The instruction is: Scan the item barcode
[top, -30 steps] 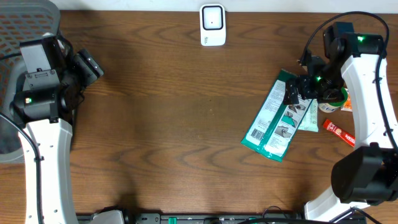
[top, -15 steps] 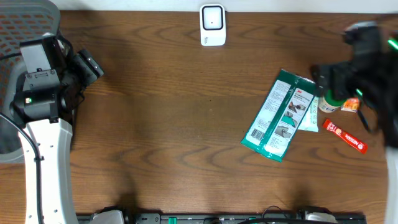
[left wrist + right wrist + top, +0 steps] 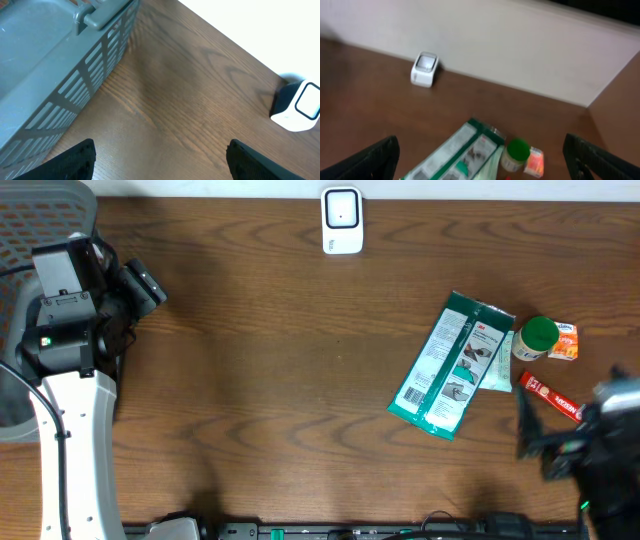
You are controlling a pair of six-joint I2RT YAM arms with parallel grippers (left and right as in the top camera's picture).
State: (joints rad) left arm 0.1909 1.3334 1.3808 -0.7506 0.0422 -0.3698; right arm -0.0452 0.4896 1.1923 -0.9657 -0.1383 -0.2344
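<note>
Above the brown wooden table [image 3: 250, 380], our right gripper [image 3: 485, 157] gapes empty; reaching the flat green packet [image 3: 452, 365], we risk toppling the green-capped white bottle [image 3: 537, 338].

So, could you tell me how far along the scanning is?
Nothing looks done: the green package, green-capped bottle and red tube lie away from the white scanner. In hand: nothing; left gripper and right gripper are open and empty. Left: grasp an item and show its barcode to the scanner.
</note>
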